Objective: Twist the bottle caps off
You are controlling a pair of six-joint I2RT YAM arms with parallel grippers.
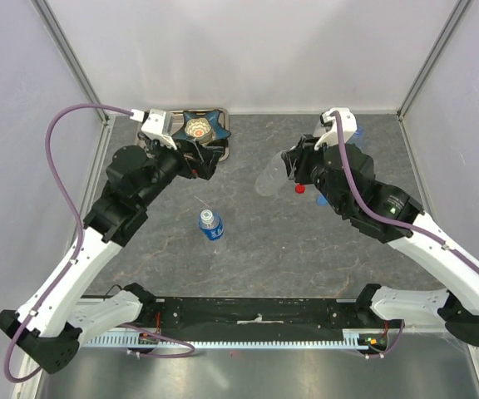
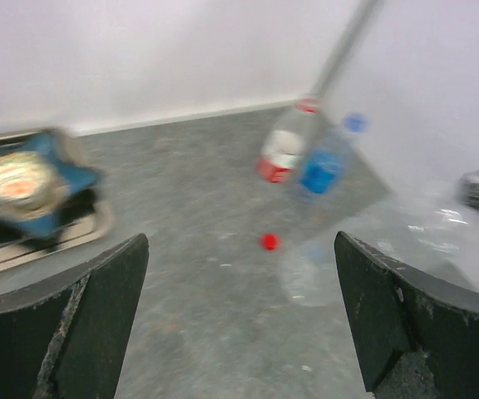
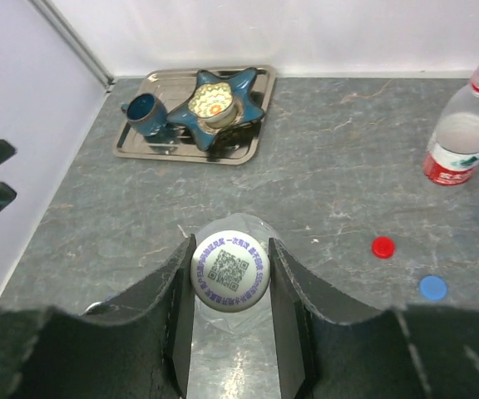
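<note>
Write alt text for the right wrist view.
The right gripper clamps a white QR-coded cap on a clear bottle. A red cap and a blue cap lie loose on the table, near an uncapped red-labelled bottle; a laden tray sits behind.

Right hand (image 3: 230, 249) snug around white QR-printed cap (image 3: 229, 271)

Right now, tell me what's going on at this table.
The right gripper is shut on the white cap of a clear bottle, as if to twist it off. The left gripper hangs open and holds nothing, near the tray. A red cap and a blue cap lie loose on the table, already off. The red-labelled bottle stands with its neck open. A blue-labelled bottle stands mid-table, apart from both arms.
</note>
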